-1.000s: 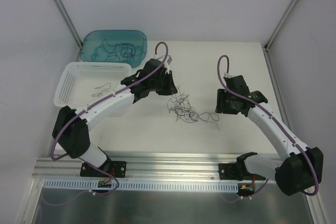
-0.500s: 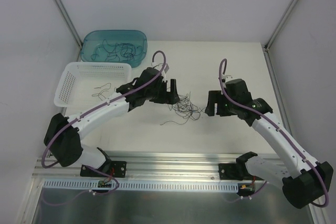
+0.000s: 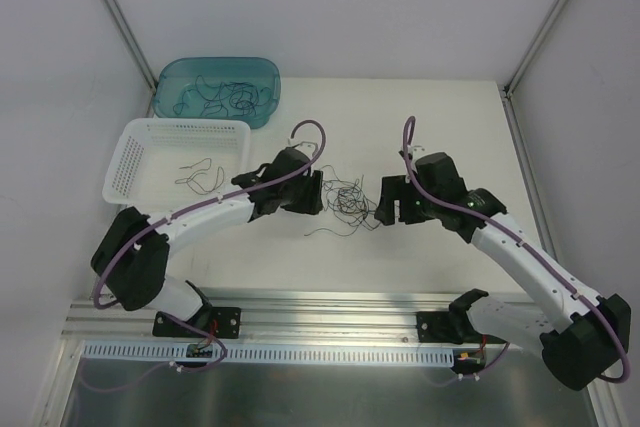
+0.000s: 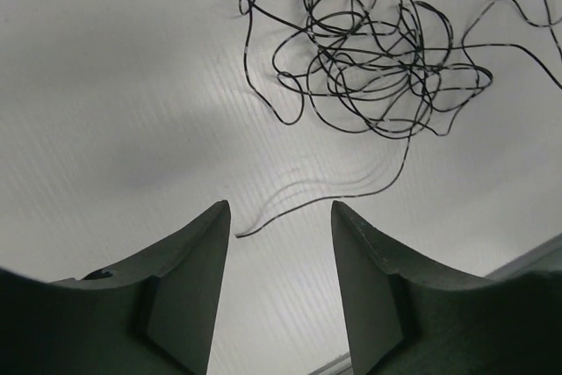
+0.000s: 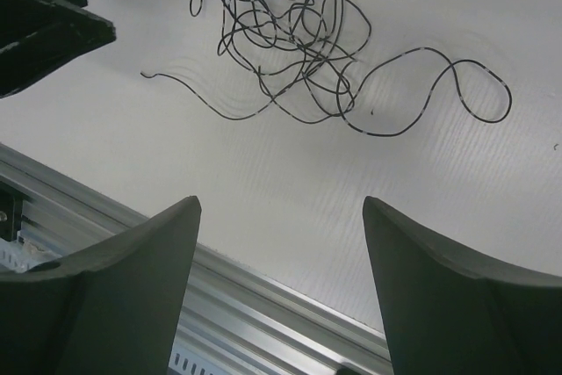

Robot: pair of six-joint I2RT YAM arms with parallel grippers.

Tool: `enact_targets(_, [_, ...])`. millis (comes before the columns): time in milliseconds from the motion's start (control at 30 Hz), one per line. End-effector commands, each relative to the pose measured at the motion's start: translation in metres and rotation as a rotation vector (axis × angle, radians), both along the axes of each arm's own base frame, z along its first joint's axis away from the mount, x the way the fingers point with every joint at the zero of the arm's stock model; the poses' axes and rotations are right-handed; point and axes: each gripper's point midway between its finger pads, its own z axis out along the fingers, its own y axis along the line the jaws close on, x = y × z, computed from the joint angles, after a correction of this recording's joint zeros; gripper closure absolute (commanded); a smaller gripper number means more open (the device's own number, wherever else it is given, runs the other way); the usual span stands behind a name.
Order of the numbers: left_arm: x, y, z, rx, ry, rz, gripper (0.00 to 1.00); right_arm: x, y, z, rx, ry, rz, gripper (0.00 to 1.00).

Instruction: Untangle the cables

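White, matte and faintly ribbed, the table (image 3: 430, 127) filled an enclosure with plain pale walls, and a brushed aluminium rail (image 3: 330, 312) ran along its near edge. Near the middle of the table lay the cables (image 3: 345, 202): hair-thin, dark blue-black wires, curled into overlapping loops and knotted loosely into one flat, springy clump. From the left wrist the cables (image 4: 369, 59) showed as a nest of rounded coils, with one long tail curving out of it towards the fingers and ending in view between their tips. From the right wrist the same clump (image 5: 281, 15) threw a wavy S-shaped strand out to one side.

The left gripper (image 3: 312, 195) sat just beside the clump on its left. Its dark, smooth, wedge-shaped fingers stood apart with the end of the cable's tail showing between them (image 4: 281, 217), pinching nothing. The right gripper (image 3: 385, 203) faced it from the other side of the clump, its broad fingers spread wider and also empty (image 5: 279, 208).

At the far left stood a white plastic basket (image 3: 130, 162) with lattice walls, holding a few loose strands (image 3: 200, 172). Behind it, a translucent teal tub (image 3: 170, 82) with rounded corners held more curled strands (image 3: 225, 99).
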Motion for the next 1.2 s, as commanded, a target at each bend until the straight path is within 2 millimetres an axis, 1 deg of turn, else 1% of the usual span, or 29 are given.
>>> enact_targets(0, [0.032,-0.009,0.002,0.024,-0.064,0.054,0.54,0.001,0.013,0.005,0.065,-0.012,0.003,0.21])
enact_targets(33, [0.036,-0.01,-0.001,0.021,-0.055,0.087,0.56,0.001,0.015,0.005,0.072,-0.015,0.006,0.22])
enact_targets(67, [0.043,-0.012,0.001,0.013,-0.059,0.105,0.57,0.0,0.016,0.004,0.075,-0.012,0.008,0.21])
enact_targets(100, [0.048,-0.014,-0.008,0.017,-0.043,0.118,0.58,0.0,0.017,0.004,0.081,-0.011,0.009,0.21])
enact_targets(167, [0.059,-0.016,-0.008,-0.003,-0.034,0.144,0.6,-0.001,0.019,0.006,0.086,-0.018,0.017,0.21])
enact_targets(200, [0.062,-0.017,-0.016,0.003,-0.017,0.146,0.6,-0.002,0.02,0.005,0.086,-0.017,0.024,0.21])
enact_targets(233, [0.065,-0.018,-0.019,-0.003,-0.008,0.147,0.62,-0.002,0.022,0.007,0.088,-0.025,0.032,0.21])
enact_targets(267, [0.069,-0.022,-0.016,-0.015,-0.012,0.147,0.62,-0.001,0.022,0.007,0.085,-0.027,0.035,0.21])
enact_targets(300, [0.07,-0.022,-0.024,-0.002,0.003,0.147,0.62,-0.001,0.023,0.007,0.084,-0.029,0.039,0.21])
enact_targets(433, [0.076,-0.024,-0.035,0.018,0.017,0.146,0.66,0.001,0.025,0.007,0.08,-0.037,0.047,0.21])
enact_targets(467, [0.078,-0.023,-0.04,0.024,0.026,0.15,0.69,0.002,0.026,0.007,0.082,-0.04,0.049,0.21])
enact_targets(500, [0.078,-0.023,-0.041,0.023,0.03,0.151,0.71,0.004,0.027,0.007,0.083,-0.039,0.051,0.21])
enact_targets(667, [0.076,-0.029,-0.05,0.016,0.059,0.131,0.79,0.014,0.037,0.009,0.084,-0.042,0.065,0.21])
enact_targets(700, [0.076,-0.029,-0.052,0.014,0.062,0.132,0.85,0.018,0.04,0.013,0.088,-0.052,0.067,0.21])
enact_targets(733, [0.076,-0.029,-0.051,0.012,0.063,0.13,0.89,0.022,0.044,0.009,0.081,-0.044,0.07,0.2])
enact_targets(800, [0.072,-0.028,-0.049,0.006,0.067,0.124,1.0,0.029,0.048,0.007,0.073,-0.045,0.065,0.18])
enact_targets(833, [0.07,-0.028,-0.047,0.001,0.065,0.12,1.0,0.036,0.053,0.012,0.081,-0.06,0.064,0.15])
enact_targets(867, [0.066,-0.025,-0.042,-0.006,0.059,0.116,1.0,0.041,0.055,0.001,0.054,-0.04,0.059,0.14])
enact_targets(900, [0.063,-0.024,-0.038,-0.01,0.055,0.115,1.0,0.045,0.059,-0.001,0.047,-0.039,0.06,0.13])
enact_targets(933, [0.061,-0.021,-0.036,-0.012,0.05,0.117,1.0,0.051,0.063,0.002,0.046,-0.045,0.056,0.13])
enact_targets(967, [0.056,-0.017,-0.031,-0.019,0.044,0.117,1.0,0.056,0.065,-0.012,0.014,-0.012,0.046,0.13])
enact_targets(1033, [0.049,-0.012,-0.026,-0.029,0.038,0.118,1.0,0.063,0.07,-0.02,-0.002,0.009,0.028,0.13])
enact_targets(1067, [0.043,-0.008,-0.021,-0.038,0.032,0.119,1.0,0.07,0.074,-0.028,-0.017,0.025,0.023,0.13])
enact_targets(1133, [0.034,-0.001,-0.013,-0.053,0.018,0.123,1.0,0.075,0.081,-0.038,-0.032,0.045,0.019,0.14])
enact_targets(1167, [0.032,0.001,-0.011,-0.059,0.015,0.125,1.0,0.082,0.086,-0.036,-0.031,0.039,0.014,0.14])
